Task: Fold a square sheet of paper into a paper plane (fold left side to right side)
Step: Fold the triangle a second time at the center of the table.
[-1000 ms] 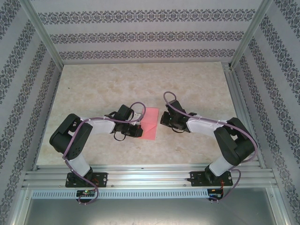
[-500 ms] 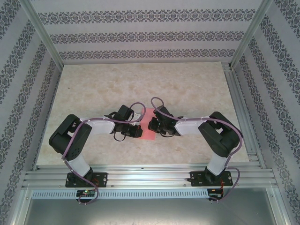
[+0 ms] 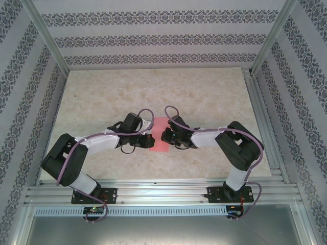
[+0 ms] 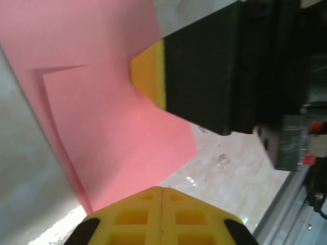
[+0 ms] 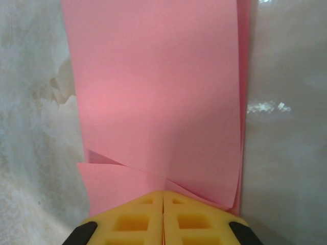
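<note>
Creasing the left-to-right fold

The left end effector (image 4: 162, 192) and right end effector (image 5: 163, 195), each with fingers pressed together, were respectively lifting away from and resting on the square sheet of paper (image 3: 159, 133), which lay doubled mid-table (image 3: 204, 97). The next move probably called for firm pressure slid along its crease.

Centre crowded: black, yellow-padded left gripper (image 3: 147, 141) and matching right gripper (image 3: 166, 136) nearly tip to tip over folded pink-red paper sheet (image 3: 159, 123), narrow gap between. Beige marbled tabletop (image 3: 153, 87) open beyond arms. Patterned walls (image 3: 163, 35) bound three sides, aluminium rail (image 3: 163, 194) near edge.
</note>
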### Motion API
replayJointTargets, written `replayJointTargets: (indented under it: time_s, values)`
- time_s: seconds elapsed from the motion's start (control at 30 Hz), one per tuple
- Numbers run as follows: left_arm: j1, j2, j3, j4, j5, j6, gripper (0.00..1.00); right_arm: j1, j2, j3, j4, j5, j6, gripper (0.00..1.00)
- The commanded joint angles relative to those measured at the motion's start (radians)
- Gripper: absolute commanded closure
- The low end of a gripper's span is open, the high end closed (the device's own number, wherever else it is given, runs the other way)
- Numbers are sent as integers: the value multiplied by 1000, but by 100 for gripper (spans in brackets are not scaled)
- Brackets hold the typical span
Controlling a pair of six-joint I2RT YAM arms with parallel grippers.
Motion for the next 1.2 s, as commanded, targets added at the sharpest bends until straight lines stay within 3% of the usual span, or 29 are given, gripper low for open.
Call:
replayJointTargets:
  time_s: [0.0,0.17,0.47,1.17]
  values:
    - [-10,10,7,54,64,-44,100,6,10,-35,-92,17,-25,92]
    - [-11,115,45,107,129,-54,100,6,13,-28,-90,14,-22,92]
    - [-10,237,102,122,87,-45,100,10,17,-11,-110,12,-27,92]
    - [2,86,-209,156,-27,-183,100,10,16,-1,-187,44,-48,92]
